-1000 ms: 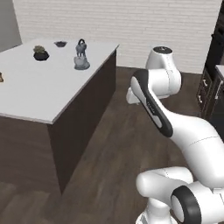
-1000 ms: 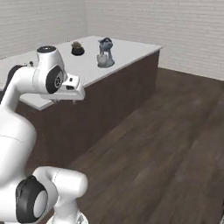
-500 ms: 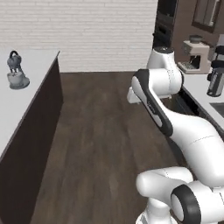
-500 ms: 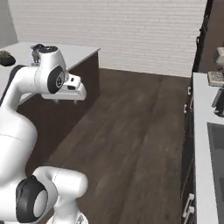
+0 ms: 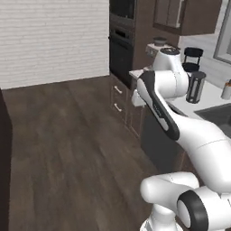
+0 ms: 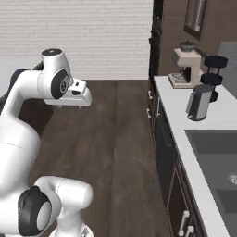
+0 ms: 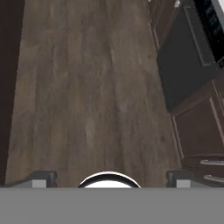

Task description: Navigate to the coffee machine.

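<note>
Coffee machine [image 6: 187,65] stands at the far end of the counter [image 6: 185,121], beside the wall oven [image 5: 122,47]. Gripper [image 7: 108,177] spread, empty, above the floor [image 7: 87,87]. Steer forward along the cabinets; stop square-on.

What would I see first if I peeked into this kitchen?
The big white robot arm in the middle of the dark wood floor. Next, the beige coffee machine at the far end of the white counter, beside a black wire stand and a grey jug.
</note>
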Robot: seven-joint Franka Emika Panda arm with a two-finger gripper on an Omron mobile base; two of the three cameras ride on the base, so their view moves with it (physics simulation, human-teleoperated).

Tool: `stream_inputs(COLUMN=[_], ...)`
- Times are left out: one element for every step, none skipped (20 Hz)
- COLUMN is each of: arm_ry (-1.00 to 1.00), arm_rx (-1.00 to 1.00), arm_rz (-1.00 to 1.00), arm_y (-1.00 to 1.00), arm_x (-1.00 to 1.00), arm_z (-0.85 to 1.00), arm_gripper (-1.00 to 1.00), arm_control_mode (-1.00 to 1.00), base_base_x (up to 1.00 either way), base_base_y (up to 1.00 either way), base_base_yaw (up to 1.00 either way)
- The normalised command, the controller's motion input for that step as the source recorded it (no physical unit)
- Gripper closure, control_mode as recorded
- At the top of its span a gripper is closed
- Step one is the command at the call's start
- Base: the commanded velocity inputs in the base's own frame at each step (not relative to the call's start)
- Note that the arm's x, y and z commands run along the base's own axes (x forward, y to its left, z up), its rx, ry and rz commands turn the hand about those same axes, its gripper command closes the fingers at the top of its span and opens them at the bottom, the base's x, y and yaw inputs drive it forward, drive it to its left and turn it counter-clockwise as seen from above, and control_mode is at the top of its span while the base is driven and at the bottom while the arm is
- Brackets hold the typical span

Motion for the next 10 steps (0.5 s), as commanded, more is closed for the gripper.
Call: stream_inputs(arm_ry=[0.0, 0.0, 0.0, 0.0, 0.0, 0.0, 0.0, 0.0, 0.0, 0.0], arm_rx=[0.0, 0.0, 0.0, 0.0, 0.0, 0.0, 0.0, 0.0, 0.0, 0.0], arm_rz=[0.0, 0.0, 0.0, 0.0, 0.0, 0.0, 0.0, 0.0, 0.0, 0.0], arm_y=[0.0, 0.0, 0.0, 0.0, 0.0, 0.0, 0.0, 0.0, 0.0, 0.0], arm_x=[0.0, 0.0, 0.0, 0.0, 0.0, 0.0, 0.0, 0.0, 0.0, 0.0], arm_z=[0.0, 0.0, 0.0, 0.0, 0.0, 0.0, 0.0, 0.0, 0.0, 0.0], arm_gripper=[-1.0, -1.0, -1.0, -1.0, -1.0, -1.0, -1.0, -1.0, -1.0, -1.0], arm_control_mode=[1.0, 1.0, 1.0, 1.0, 1.0, 1.0, 1.0, 1.0, 1.0, 1.0], base_base_x=[1.0, 1.0, 1.0, 1.0, 1.0, 1.0, 1.0, 1.0, 1.0, 1.0], base_base_y=[0.59, 0.52, 0.54, 0.64, 0.66, 0.57, 0.5, 0.5, 0.51, 0.51], base_base_yaw=[-0.53, -0.52, -0.52, -0.51, -0.49, -0.49, -0.49, -0.52, -0.53, -0.53])
